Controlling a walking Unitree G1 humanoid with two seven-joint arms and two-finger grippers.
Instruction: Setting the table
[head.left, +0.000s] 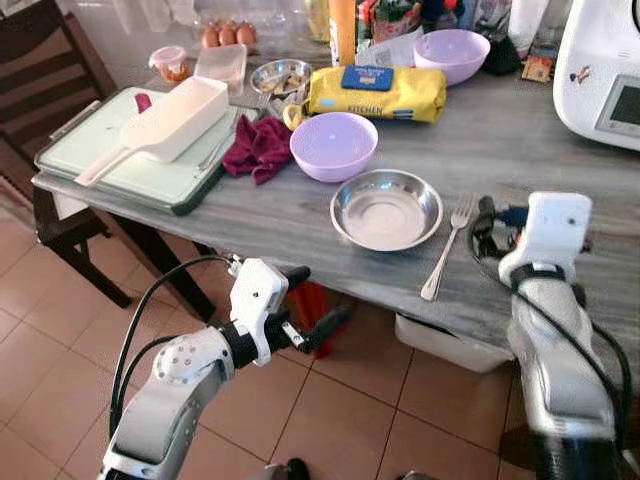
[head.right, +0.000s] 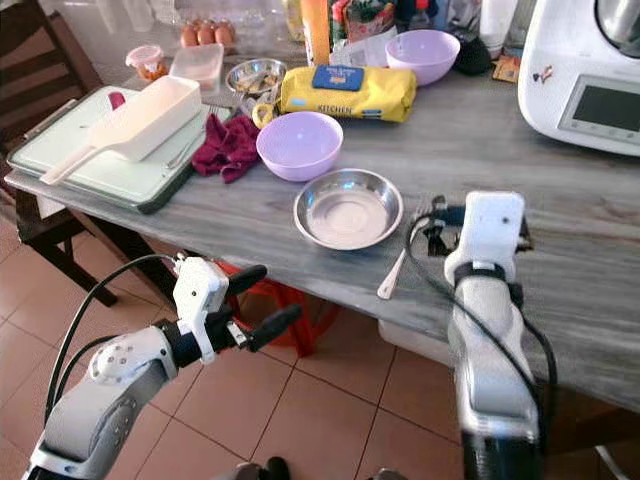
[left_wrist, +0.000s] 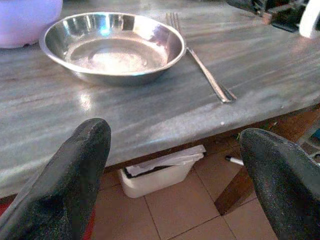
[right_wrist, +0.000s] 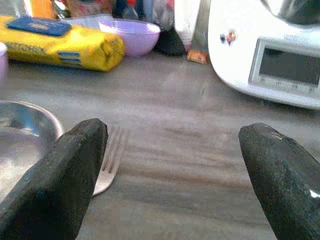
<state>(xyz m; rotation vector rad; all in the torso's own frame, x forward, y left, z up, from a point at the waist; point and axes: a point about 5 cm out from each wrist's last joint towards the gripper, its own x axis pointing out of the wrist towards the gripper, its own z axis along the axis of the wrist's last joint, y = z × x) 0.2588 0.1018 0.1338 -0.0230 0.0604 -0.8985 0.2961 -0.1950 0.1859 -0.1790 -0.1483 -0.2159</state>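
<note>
A steel dish sits near the desk's front edge, a fork just beside it reaching almost to that edge. The right gripper hangs spread over bare desk by the fork. The left gripper, spread, hovers off the front edge above tiled floor; its wrist view reveals a white bin underneath.

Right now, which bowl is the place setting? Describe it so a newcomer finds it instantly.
Start at the grey table and look at its front edge, between the two grippers. There sits the steel bowl, with a fork lying just to its right. Unlike the lilac bowl behind it, it is shallow, shiny metal and empty.
</note>
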